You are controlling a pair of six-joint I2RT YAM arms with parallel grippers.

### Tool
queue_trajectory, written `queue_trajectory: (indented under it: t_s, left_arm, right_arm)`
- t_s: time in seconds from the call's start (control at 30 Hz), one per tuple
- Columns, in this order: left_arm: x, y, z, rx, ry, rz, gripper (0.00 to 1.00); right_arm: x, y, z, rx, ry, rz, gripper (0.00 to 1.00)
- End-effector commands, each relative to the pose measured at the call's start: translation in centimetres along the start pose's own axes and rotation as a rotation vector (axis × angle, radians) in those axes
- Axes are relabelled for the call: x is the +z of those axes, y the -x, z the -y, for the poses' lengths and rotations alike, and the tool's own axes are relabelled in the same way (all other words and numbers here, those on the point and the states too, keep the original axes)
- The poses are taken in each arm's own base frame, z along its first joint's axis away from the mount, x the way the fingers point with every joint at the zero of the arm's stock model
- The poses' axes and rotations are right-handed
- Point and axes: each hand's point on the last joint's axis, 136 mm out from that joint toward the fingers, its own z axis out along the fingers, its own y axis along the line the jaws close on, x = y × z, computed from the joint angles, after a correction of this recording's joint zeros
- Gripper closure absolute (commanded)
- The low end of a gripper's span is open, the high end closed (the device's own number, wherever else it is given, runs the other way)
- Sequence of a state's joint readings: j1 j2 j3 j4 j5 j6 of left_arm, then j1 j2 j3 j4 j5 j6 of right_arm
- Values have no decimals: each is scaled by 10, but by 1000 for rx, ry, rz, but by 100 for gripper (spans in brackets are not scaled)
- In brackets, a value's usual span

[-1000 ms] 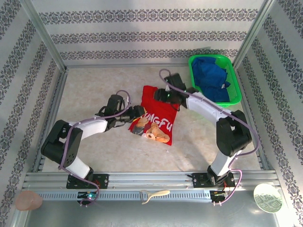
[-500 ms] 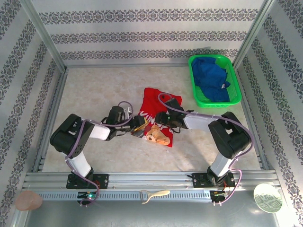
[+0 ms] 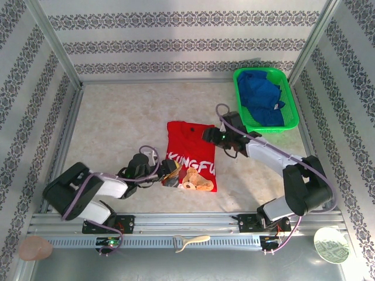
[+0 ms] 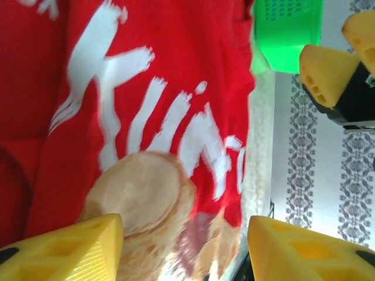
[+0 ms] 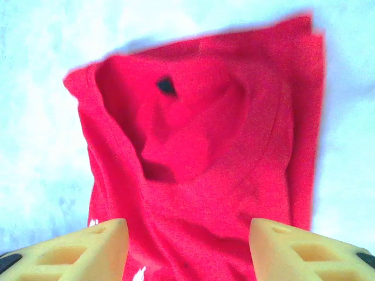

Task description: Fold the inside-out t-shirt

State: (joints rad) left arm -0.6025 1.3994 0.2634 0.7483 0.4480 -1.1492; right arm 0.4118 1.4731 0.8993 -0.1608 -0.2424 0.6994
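Shirt: the inside-out t-shirt (image 3: 190,146) lies mid-table (image 3: 117,123), toward the near edge. It is a squarish red panel with white lettering and a tan figure facing up. A second ago it sat farther back, narrower, tilted and rumpled.
Left claw: the left gripper (image 3: 170,174) sits at the shirt's near-left corner, its yellow fingers (image 4: 76,240) spread wide with no cloth pinched. Its arm has drawn back toward the table's near-left corner.
Right claw: the right gripper (image 3: 210,134) hangs at the shirt's far-right corner above the neck opening, jaws apart and holding nothing. Half a second ago it was over the shirt's middle.
Basket: the green basket (image 3: 265,129) stays in the far-right corner with the blue garment (image 3: 261,96) inside.
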Motion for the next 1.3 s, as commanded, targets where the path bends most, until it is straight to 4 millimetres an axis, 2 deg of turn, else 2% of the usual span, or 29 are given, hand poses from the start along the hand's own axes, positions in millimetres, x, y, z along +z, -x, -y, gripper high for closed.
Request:
queue_trajectory:
  t_s: [0.0,0.1,0.17,0.3,0.53,0.63,0.8,0.83,0.93,0.97,1.27]
  left_arm:
    - [-11,12,9,142,159,0,40]
    - [-19,23,32,235,188,4,40]
    - [-16,22,39,238,169,-18,40]
    - [0,8,34,201,136,-70,40]
    - [23,-23,7,174,147,-146,40]
    - [29,-35,-13,149,169,-170,40]
    - [30,-50,-46,73,195,-180,41]
    - [29,-53,-51,60,197,-180,41]
    - [28,-60,-63,34,210,-182,42]
    - [27,-62,-66,31,213,-182,42]
    - [22,-74,-90,-5,257,-189,43]
  right_arm:
    - [0,8,11,-94,-108,-24,43]
    - [17,14,17,-127,-157,-56,44]
    - [28,15,23,-136,-193,-71,45]
    - [45,17,30,-156,-246,-86,46]
    - [64,17,42,-184,-319,-110,48]
    - [70,19,47,-188,-340,-114,53]
    - [79,26,52,-192,-348,-138,77]
    - [79,27,52,-193,-345,-143,78]
    - [80,33,53,-195,-342,-146,97]
    - [79,35,53,-197,-342,-146,100]
    - [56,80,57,-177,-363,-42,100]
